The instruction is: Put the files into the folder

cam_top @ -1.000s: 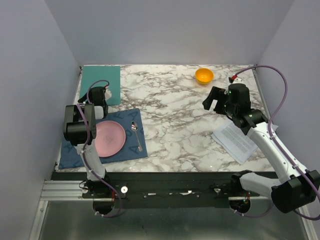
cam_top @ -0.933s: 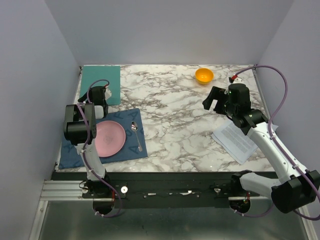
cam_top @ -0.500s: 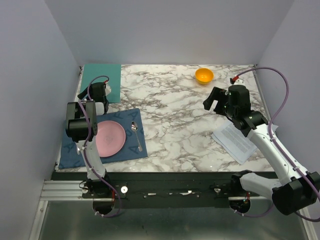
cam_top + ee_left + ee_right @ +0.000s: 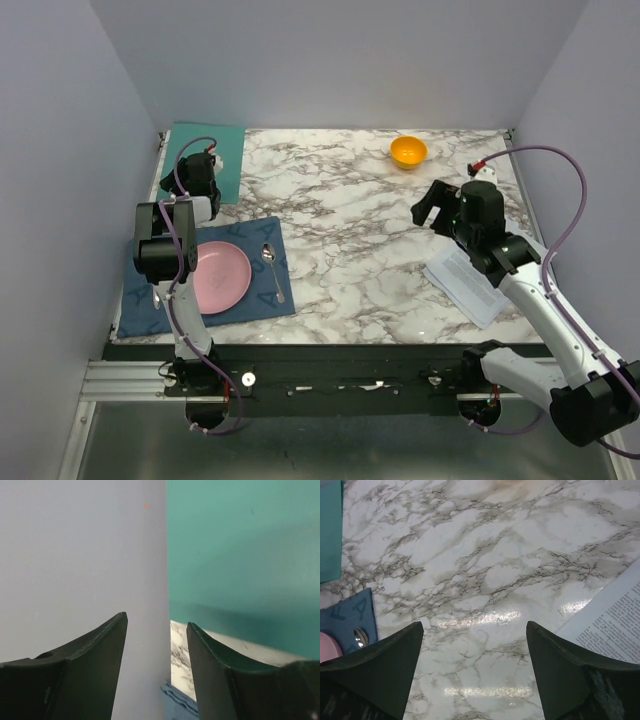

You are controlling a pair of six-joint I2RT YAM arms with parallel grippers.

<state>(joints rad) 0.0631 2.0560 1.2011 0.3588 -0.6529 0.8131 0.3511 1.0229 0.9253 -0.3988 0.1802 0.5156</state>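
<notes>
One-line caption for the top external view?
Bimanual setup: left hand at the teal folder in the far-left corner; right hand open above marble, files beside its arm.

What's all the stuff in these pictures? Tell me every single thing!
folder: one, teal, far left corner of the table
files: one stack, white with black print, near right, partly under the right arm
bowl: one, orange, far edge, right of middle
placemat: one, dark blue, near left
plate: one, pink, on the placemat
spoon: one, silver, on the placemat, right of the plate
table: one, white and grey marble
left arm: one, black and white, reaching to the folder
right arm: one, black and white, over the files
left fingers: two, dark, apart
right fingers: two, dark, wide apart, over bare table
</notes>
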